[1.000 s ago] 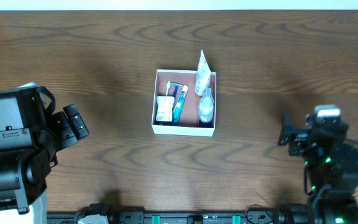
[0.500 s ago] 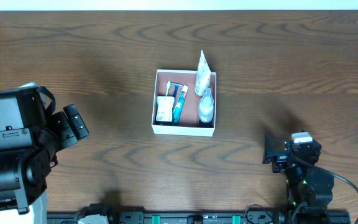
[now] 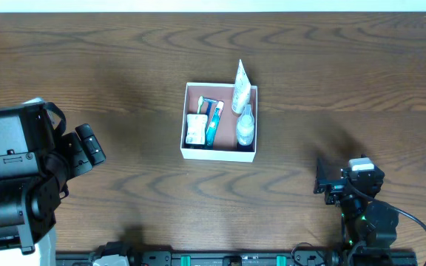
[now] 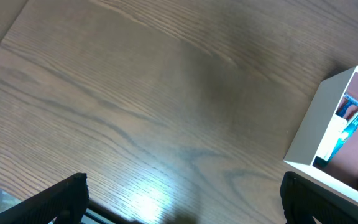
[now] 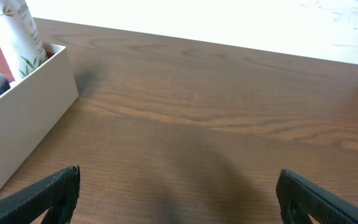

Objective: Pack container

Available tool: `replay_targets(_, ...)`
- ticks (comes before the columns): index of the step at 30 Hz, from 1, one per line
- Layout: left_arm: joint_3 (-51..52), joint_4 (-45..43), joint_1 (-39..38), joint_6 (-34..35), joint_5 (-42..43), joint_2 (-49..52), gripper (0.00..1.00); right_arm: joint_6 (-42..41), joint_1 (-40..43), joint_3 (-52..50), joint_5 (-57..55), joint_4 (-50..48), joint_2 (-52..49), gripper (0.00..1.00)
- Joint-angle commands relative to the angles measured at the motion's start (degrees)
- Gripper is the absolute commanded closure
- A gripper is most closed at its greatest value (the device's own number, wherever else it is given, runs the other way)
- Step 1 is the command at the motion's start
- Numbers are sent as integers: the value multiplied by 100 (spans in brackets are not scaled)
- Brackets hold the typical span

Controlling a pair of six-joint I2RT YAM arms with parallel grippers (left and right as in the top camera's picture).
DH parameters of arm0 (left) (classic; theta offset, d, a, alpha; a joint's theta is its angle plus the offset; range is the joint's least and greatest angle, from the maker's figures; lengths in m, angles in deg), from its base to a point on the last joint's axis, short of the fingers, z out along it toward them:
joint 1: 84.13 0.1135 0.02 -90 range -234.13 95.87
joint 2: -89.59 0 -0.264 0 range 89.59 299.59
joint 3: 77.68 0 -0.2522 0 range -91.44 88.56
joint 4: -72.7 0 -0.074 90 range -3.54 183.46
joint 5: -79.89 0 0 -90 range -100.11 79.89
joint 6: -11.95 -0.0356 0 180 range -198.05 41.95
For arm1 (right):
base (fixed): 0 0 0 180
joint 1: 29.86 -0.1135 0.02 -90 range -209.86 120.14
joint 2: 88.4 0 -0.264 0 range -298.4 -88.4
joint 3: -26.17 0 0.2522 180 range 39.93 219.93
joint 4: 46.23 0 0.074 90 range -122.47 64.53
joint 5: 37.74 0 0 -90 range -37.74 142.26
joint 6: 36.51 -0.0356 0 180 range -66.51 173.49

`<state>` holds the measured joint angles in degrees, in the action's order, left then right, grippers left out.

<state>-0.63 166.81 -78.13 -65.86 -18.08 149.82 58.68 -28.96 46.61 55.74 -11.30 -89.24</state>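
Sitting square and shallow, the white-walled, pink-floored container (image 3: 219,155) holds toiletries (image 3: 245,130); both arms' jaws gape wide

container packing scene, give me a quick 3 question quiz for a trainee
1. True or false: the white tube stands taller than the container wall.
2. The left gripper and right gripper are: A) both open and empty B) both shut C) each holding a tube
3. Fill in: the blue toothbrush lies ___ the container.
Key: 1 true; 2 A; 3 inside.
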Motion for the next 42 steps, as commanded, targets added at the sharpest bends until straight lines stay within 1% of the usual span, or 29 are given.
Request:
replay_targets(1,-61,0,31,-4,-87,0,2,-42,42,-39,63,-17,52,1)
replay_targets(19,-61,0,-7,-4,-87,-52,2,-42,42,-39,63,-17,52,1)
replay_targets(24,20,-2,-7,-4,-87,-393,2,-42,42,-39,63,-17,52,1)
replay_targets(29,575,-52,-7,-46,-177,-1093,2,-42,42,-39,63,-17,52,1)
replay_targets(31,1021,-376,-7,-70,-326,-1453,2,-42,42,-39,63,-17,52,1)
replay_targets(34,2011,-1401,-7,-70,-238,-2111,2,-42,42,-39,63,-17,52,1)
replay_targets(37,3274,-2629,-7,-72,-149,-2846,2,-42,42,-39,63,-17,52,1)
replay_targets(39,4103,-3289,-7,-72,-90,-3298,2,-42,42,-39,63,-17,52,1)
replay_targets(42,5263,-4028,-7,-70,133,-3926,2,-42,42,-39,63,-17,52,1)
